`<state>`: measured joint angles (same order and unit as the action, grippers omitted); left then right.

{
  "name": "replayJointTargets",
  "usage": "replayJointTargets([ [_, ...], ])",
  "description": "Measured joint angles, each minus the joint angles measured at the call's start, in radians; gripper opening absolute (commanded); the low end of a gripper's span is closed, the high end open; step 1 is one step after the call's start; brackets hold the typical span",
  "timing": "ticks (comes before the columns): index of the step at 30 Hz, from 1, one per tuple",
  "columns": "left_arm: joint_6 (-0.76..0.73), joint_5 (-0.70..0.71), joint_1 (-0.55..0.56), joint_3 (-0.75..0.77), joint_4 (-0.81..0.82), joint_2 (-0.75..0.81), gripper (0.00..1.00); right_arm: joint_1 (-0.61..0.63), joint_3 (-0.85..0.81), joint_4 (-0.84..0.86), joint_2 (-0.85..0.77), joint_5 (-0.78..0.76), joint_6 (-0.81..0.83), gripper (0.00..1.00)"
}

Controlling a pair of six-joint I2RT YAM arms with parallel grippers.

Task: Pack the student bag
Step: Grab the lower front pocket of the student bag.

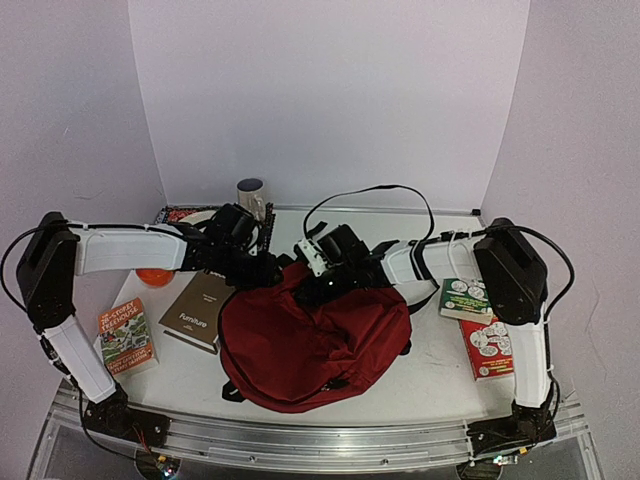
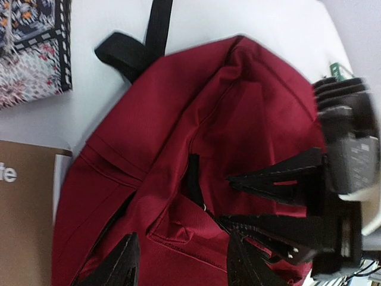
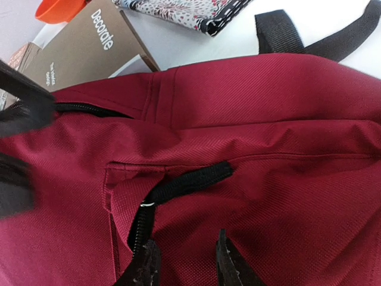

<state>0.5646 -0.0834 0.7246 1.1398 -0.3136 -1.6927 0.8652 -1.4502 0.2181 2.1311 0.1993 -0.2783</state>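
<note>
Found left claw [image 2: 181, 235] released, fingers [image 2: 122, 265] spread over red cloth | could not tell whether half-parted right claw [image 3: 185, 237] pinched cloth near black zip tab [image 3: 190, 180] | noted student bag [image 1: 310, 345] slumped at middle of table [image 1: 430, 385] | judged it soft, limp, light, slack cloth prone to slipping; best taken by zip tab or strap [image 2: 156, 24].

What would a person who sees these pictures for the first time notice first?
The dark red backpack in the middle of the table. The left arm and the right arm lean over its far end, jaws near a black zip pull. Books lie on both sides.
</note>
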Motion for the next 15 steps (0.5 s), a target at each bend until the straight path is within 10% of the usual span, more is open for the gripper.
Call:
replayJointTargets([
  [15,0.045,-0.073,-0.001,0.069,-0.001,-0.201,0.39,0.021,0.000,0.037,0.046,-0.048,-0.016,0.41],
])
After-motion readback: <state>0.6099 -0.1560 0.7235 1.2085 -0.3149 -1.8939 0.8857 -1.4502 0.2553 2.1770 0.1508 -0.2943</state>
